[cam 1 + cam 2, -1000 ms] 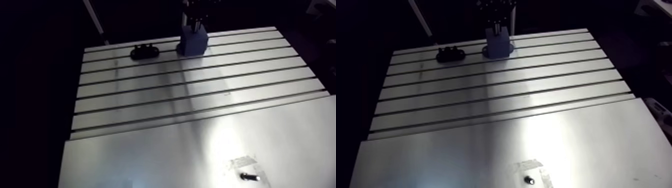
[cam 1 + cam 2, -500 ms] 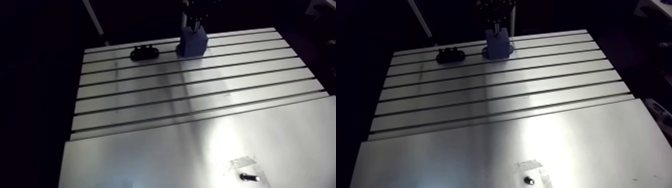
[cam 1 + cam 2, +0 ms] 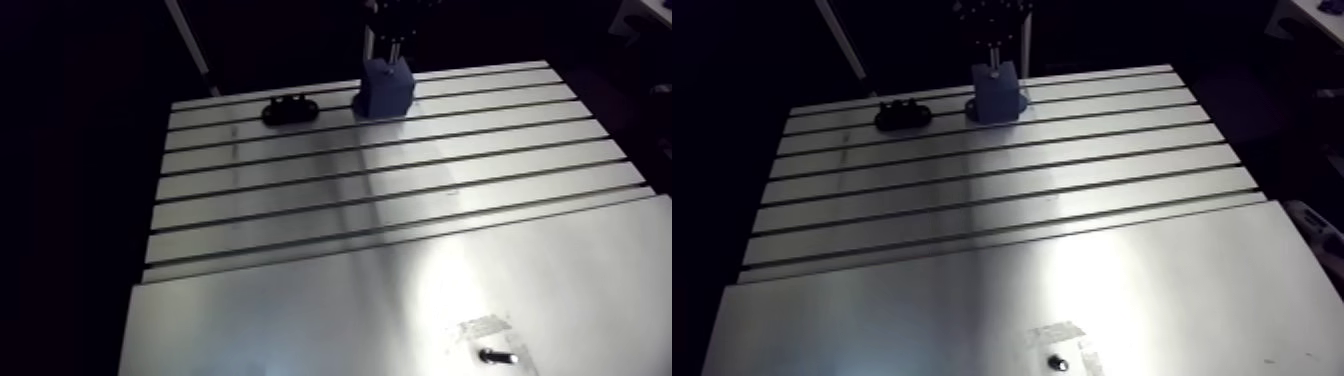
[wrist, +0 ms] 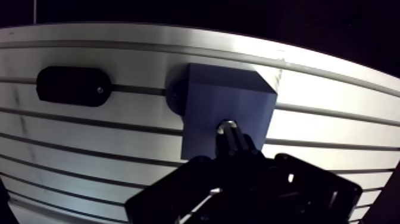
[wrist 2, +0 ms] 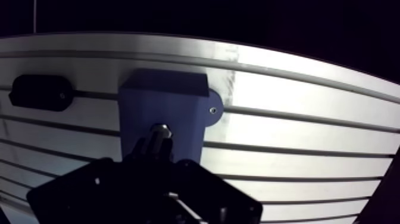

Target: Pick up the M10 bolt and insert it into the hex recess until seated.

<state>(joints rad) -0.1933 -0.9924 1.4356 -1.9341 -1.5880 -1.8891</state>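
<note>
Jaws: gripper (image 4: 232, 145) has let go of the M10 bolt (image 4: 227, 126).
Bolt: upright, seated in the blue block's recess, straight below the fingers.
Move: likely straight up; hex recess hidden.

Tool (image 4: 228, 136) points down, fingers (image 4: 243, 145) seemingly close together

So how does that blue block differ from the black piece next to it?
The blue block stands tall and boxy; the black piece is low, flat and oval. The hand hangs right over the blue block, not over the black piece. Both rest on the slotted table.
</note>
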